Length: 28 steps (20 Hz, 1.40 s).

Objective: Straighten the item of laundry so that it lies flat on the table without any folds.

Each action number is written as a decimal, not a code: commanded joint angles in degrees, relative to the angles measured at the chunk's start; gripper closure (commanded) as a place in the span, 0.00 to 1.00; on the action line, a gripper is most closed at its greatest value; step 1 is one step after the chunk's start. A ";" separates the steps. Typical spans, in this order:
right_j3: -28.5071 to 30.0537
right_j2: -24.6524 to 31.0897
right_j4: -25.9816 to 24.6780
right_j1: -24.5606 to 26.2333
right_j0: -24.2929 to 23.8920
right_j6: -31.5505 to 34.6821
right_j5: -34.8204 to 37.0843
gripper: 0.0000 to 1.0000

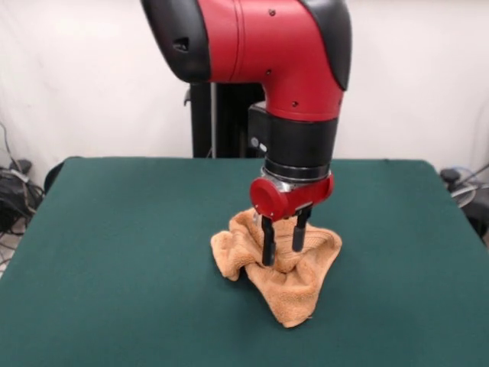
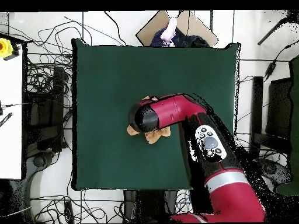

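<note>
So the towel (image 1: pixel 279 264) is sitting roughly mid-table in the front view, a bit toward the near side, and it's nowhere near flat. It's bunched into a lumpy heap with a fold rolled up on the left, a raised ridge at the right, and one pointed corner sticking out toward the near edge. The green table (image 1: pixel 114 252) has loads of bare cloth all around it.

The gripper (image 1: pixel 283 248) is straight down over the middle of the pile. Its two black fingers (image 1: pixel 267 243) are fully open, and their tips are just above the terry, with no cloth between them. They're not actually pinching the towel.

From the overhead view the red arm (image 2: pixel 175 111) covers nearly the whole thing, and only a few tan scraps of towel (image 2: pixel 156 135) peek out from under the black elbow, close to the table's centre. The gripper itself is hidden under the arm there.
</note>
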 commanded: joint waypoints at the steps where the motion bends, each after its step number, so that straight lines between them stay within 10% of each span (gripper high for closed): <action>1: 2.96 -0.36 -0.09 3.23 -0.91 5.23 -3.17 0.00; 28: 3.41 8.36 5.28 12.53 -10.06 -0.64 -2.99 0.00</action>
